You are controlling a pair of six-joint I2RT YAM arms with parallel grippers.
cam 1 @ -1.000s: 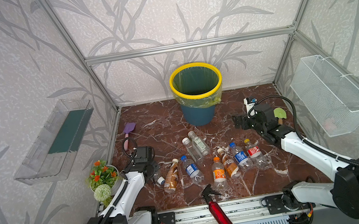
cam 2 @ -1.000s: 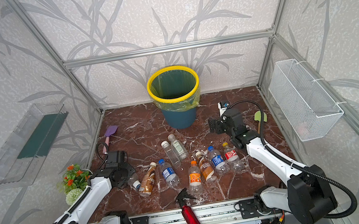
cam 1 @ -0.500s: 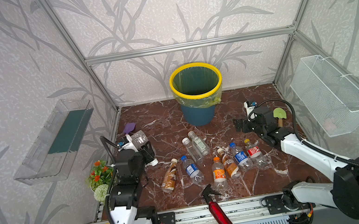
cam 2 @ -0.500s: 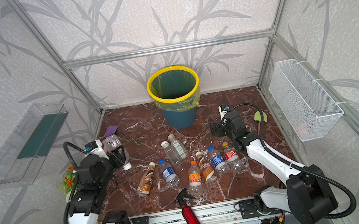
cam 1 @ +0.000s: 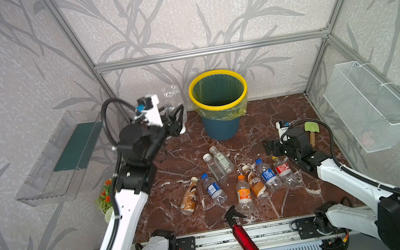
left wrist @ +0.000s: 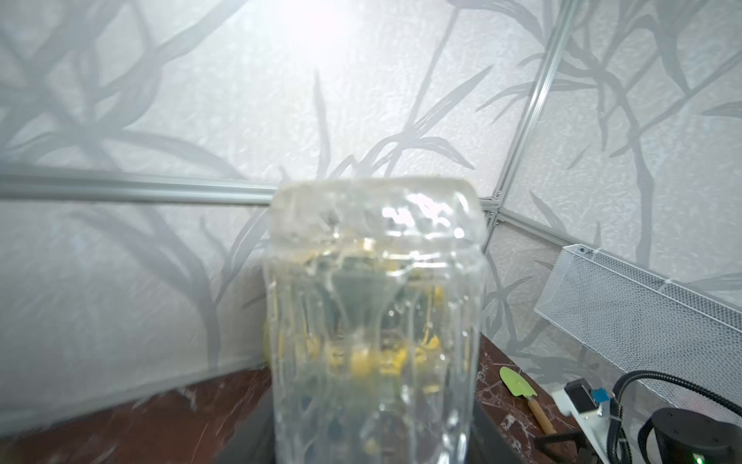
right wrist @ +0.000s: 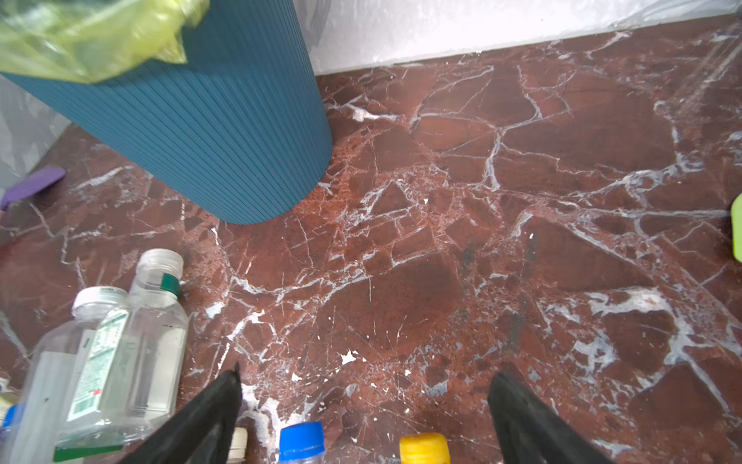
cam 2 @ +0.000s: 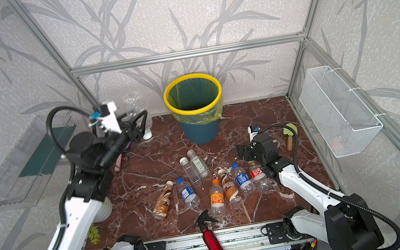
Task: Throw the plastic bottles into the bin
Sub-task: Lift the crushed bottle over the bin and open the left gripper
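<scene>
— So, where's the clear plastic bottle (cam 1: pixel 171 99)?
— Up in the air, cap end down, pinched in the half-open jaws of the left claw (cam 1: pixel 174 120), just left of the round dark blue bin with the yellow rim (cam 1: pixel 223 127).
— And the right claw (right wrist: pixel 365 401)?
— Spread wide, holding nothing, low over the red-brown marble floor (right wrist: pixel 522 160). The other plastic bottles (cam 1: pixel 242 192) lie there, a blue and a yellow cap between its tips.

bin (cam 1: pixel 222 127): dark blue, yellow rim | table (cam 1: pixel 285 106): red-brown marble | bottle (left wrist: pixel 373 321): blurred, apparently clear
</scene>
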